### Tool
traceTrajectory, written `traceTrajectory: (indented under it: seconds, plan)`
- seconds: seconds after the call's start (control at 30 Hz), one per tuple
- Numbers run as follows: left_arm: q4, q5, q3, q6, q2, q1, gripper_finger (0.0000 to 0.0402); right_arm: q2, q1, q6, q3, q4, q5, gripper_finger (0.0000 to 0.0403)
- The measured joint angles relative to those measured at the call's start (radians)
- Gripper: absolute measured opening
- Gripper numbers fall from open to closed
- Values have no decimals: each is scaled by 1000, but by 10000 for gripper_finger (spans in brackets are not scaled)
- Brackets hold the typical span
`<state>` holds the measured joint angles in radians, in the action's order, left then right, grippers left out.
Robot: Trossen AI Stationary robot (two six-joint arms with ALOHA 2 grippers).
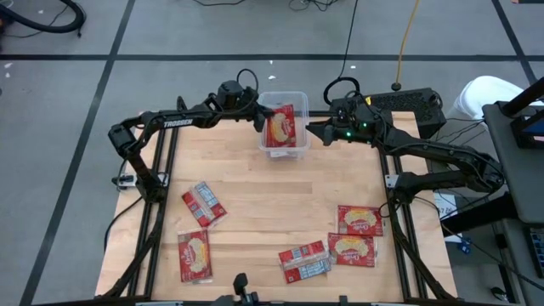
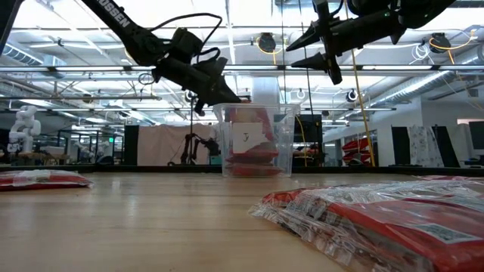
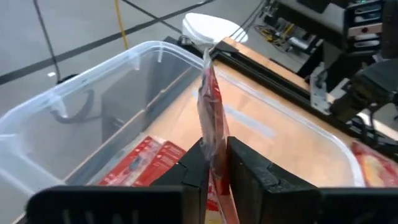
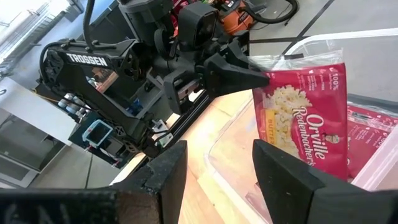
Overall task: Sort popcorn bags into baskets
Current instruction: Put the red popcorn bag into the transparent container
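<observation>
A clear plastic basket [image 1: 285, 93] stands at the table's far middle, with red popcorn bags [image 3: 143, 162] lying flat on its bottom. One more red popcorn bag [image 4: 305, 118] stands on edge inside it, its top above the rim. My left gripper [image 3: 216, 168] reaches in from the basket's left side and is shut on that bag. My right gripper [image 4: 217, 162] hangs open just to the right of the basket [image 2: 257, 140], above rim height, with nothing between its fingers. My left gripper pinches the standing bag's side edge [image 4: 266, 79], near its top, between its two fingers [image 3: 249, 174]. The fingers come from the table's left, slanting a little downward. The bag stands upright, thin edge toward the gripper, its lower part down in the basket behind the rim.
Several more bags lie on the wooden table: two near the left edge [image 1: 204, 204] [image 1: 194, 255], others at the near right [image 1: 304, 261] [image 1: 359, 219] [image 1: 352, 249]. A dark box [image 1: 408, 104] sits at the far right corner. Bare wood lies between the basket and the bags.
</observation>
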<state>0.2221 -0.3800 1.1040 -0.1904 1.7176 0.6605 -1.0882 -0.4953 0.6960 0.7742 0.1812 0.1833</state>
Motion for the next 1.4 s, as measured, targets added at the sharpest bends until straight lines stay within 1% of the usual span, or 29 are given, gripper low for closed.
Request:
traceTrajectory:
  seconds: [0.43, 0.57, 0.7, 0.77, 0.87, 0.97, 1.03, 1.07, 1.13, 1.2, 1.23, 1.3, 1.4]
  plan:
    - [-33, 74, 1, -13, 0, 0, 150, 0, 0, 0, 0, -2, 0, 173]
    - [-41, 110, 1, -9, -19, 7, 166, 0, 0, 0, 0, -14, 0, 173]
    - [-53, 165, 1, 36, -61, 22, 175, 0, 0, 0, 0, -39, 0, 173]
    - [-46, 176, 1, 53, -82, 33, 177, -1, 0, 0, 0, -42, 0, 173]
    - [-65, 152, 1, 47, -114, 56, 176, -1, 0, -1, 0, -44, 0, 173]
    - [-77, 66, 1, 38, -130, 62, 169, -1, 0, 8, 0, -44, 0, 173]
    - [-110, 12, 5, 32, -146, 52, 160, -1, -1, 25, 0, -44, -3, 173]
    - [-153, 3, 26, 37, -149, 40, 154, -1, -1, 31, 0, -43, -6, 173]
    - [-272, 2, 91, 65, -149, 20, 140, -1, -1, 48, 0, -32, -25, 173]
    - [-426, 1, 166, 116, -147, 3, 126, -1, -1, 79, 0, -17, -32, 173]
    - [-475, 6, 201, 149, -143, -8, 119, -1, -1, 98, 3, -14, -32, 173]
    - [-528, 19, 250, 193, -136, -31, 107, -1, -1, 110, 23, -22, -32, 173]
    - [-557, 15, 276, 180, -133, -35, 92, 0, 0, 77, 85, -65, -50, 172]
